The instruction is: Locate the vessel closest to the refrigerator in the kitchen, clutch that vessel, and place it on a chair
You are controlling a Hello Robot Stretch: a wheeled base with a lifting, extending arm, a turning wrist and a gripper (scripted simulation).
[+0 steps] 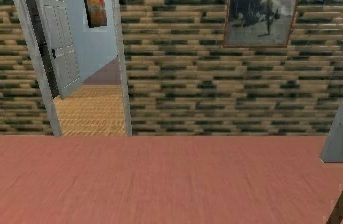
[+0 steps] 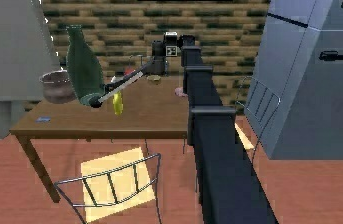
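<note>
Here, in the arm side view, the arm (image 2: 214,130) is reaching out over a wooden table (image 2: 69,125). The gripper (image 2: 101,99) is pointing its two thin fingers (image 2: 127,80) toward that view's left and slightly downward. They are ending near the foot of a tall green vessel (image 2: 78,58) with a narrow neck, which is showing upright at the table's left end. Whether the vessel is resting on the tabletop or hanging clear of it cannot be told. Because the vessel and tabletop are lying right at the fingers' far end, it is also not possible to tell whether the gripper is holding anything or how its fingers are set.

A brown bowl (image 2: 56,86) is sitting just beside the vessel on its left. A small yellow object (image 2: 117,103) is lying near the fingertips.

The grey refrigerator (image 2: 314,75) is standing at the view's right, well apart from the vessel, on the other side of the arm. A wire-framed chair (image 2: 114,185) with a yellow seat is standing at the table's near edge. A second chair (image 2: 261,105) is standing between the table and the refrigerator.

In the forward view, a brick wall (image 1: 179,80) is running across above a reddish floor (image 1: 159,180). A framed picture (image 1: 261,20) is hanging on the wall, and a doorway (image 1: 91,75) with a white door (image 1: 59,45) is opening at the left.
</note>
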